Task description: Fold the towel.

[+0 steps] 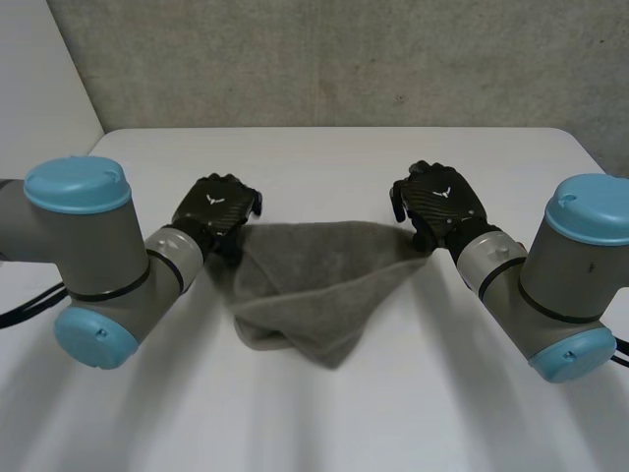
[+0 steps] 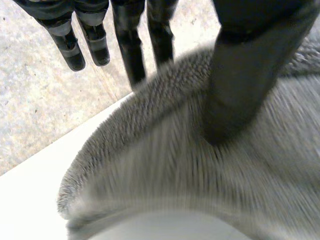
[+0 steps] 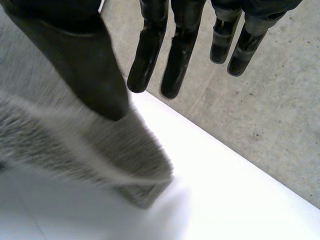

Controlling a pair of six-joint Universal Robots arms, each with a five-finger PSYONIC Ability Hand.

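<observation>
Grey towel (image 1: 314, 285) sags between left hand (image 1: 216, 211) and right hand (image 1: 442, 202); both pinch it.

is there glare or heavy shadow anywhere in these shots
Head view: even light, no glare on the table, soft shade in the folds of the towel and on the table below the arms. Right wrist view: the table under the towel corner is washed out white. Left wrist view: the thumb of the left robot hand is near-black.

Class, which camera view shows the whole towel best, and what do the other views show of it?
The head view: the whole grey towel is seen, stretched between the left hand and right hand, its middle sagging. Each wrist view gives a close patch of it under that hand's thumb.
</observation>
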